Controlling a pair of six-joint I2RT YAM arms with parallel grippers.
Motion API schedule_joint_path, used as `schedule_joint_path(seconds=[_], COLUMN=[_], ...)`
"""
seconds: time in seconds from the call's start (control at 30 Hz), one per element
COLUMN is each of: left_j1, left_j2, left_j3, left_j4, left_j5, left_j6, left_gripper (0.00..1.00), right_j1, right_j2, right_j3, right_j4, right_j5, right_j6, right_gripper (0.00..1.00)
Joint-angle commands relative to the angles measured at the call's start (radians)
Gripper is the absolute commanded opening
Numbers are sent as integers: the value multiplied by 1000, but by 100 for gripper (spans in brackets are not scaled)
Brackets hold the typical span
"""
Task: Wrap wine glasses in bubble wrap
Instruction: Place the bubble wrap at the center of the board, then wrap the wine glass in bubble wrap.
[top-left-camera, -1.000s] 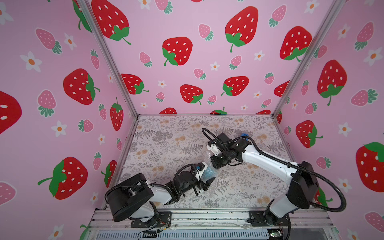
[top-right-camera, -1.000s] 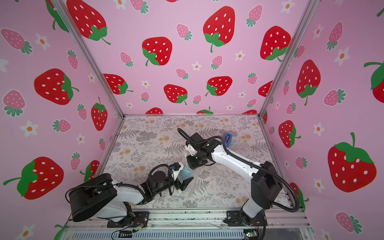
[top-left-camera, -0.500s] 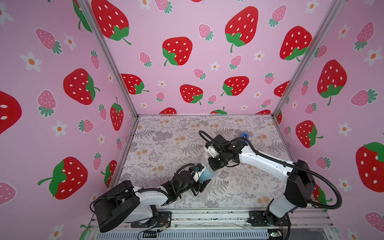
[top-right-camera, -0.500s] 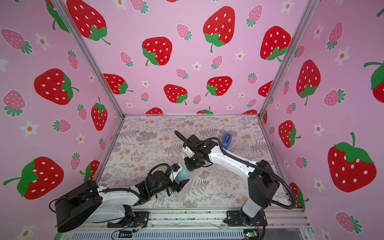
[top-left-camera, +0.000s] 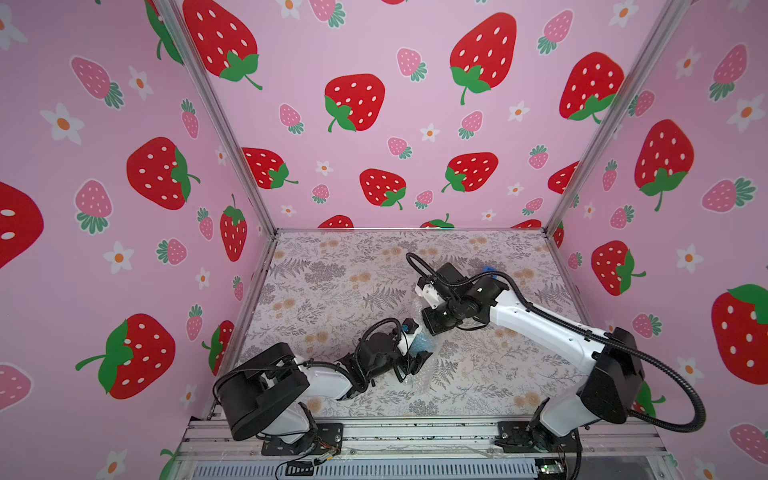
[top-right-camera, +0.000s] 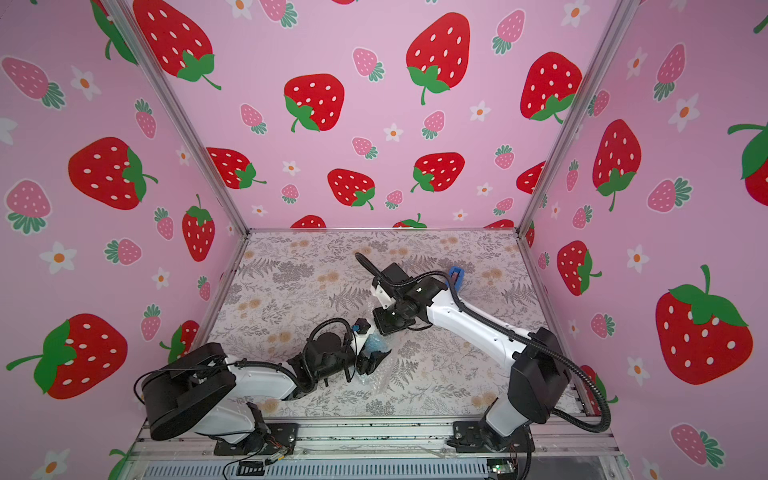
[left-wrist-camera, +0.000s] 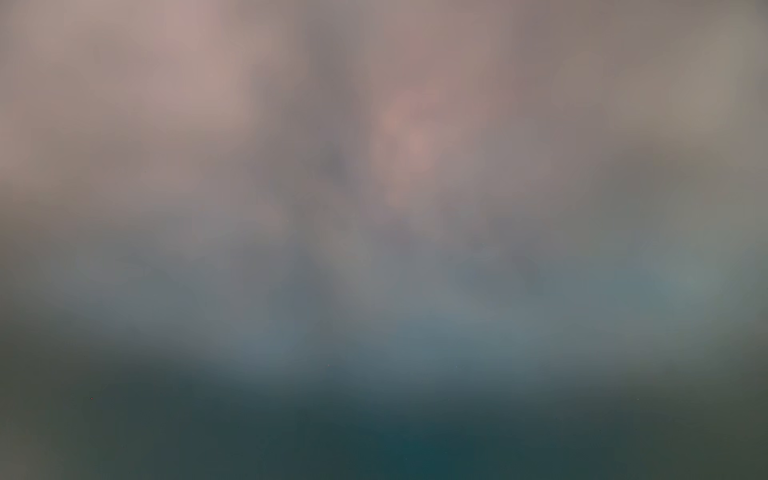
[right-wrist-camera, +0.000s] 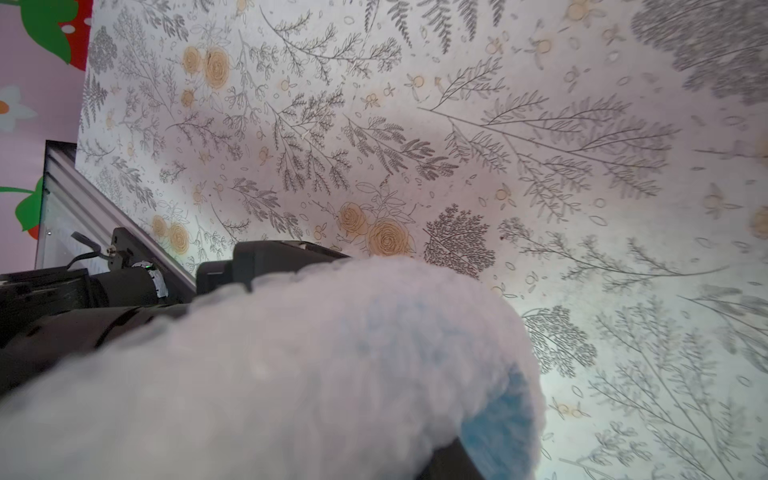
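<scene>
Roughly midway, by the look of it: goblet (top-left-camera: 420, 343) is lying low and centre in both top views, already showing through a layer of bubble wrap (right-wrist-camera: 291, 353). Loose film is trailing onto the tabletop (top-left-camera: 332, 282) below it.

Left claw (top-left-camera: 417, 341) is straddling the bundle, jaws wide. Cannot tell whether they are pressing on it; left wrist view is giving only blur.

Right claw (top-left-camera: 432, 326), jaws nearly together, is pinching the wrap's upper edge over the cup.

Remaining, I judge: rolling in the loose tail and closing the ends. Tape dispenser (top-right-camera: 456, 276) is sitting untouched, right of centre.
</scene>
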Motion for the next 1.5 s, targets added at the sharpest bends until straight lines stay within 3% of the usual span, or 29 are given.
schedule_joint_path(seconds=[0.0,0.27,0.5,0.8,1.07,1.37,1.47], left_j1=[9,20,25,24,10,10,9], left_j2=[105,293,252,89,-157,-577,-642], left_j3=[104,199,99,-87,-162,-124,-74], left_j4=[219,356,335,234,-3,-370,-445], left_j5=[12,51,51,40,-1,-23,-1], left_j6=[-18,-41,-35,-30,-7,35,61], left_gripper=[73,76,98,99,99,91,87], right_j1=[10,-18,-12,14,16,3,-11], right_j2=[-46,-72,-14,13,17,-17,-38], right_j3=[20,-46,-71,-70,-61,-60,-79], right_j4=[-97,-77,-17,2,5,6,30], right_j5=[4,6,-19,-12,-24,-50,-69], right_j6=[-3,12,44,62,66,76,87], right_gripper=[26,26,25,25,25,25,20])
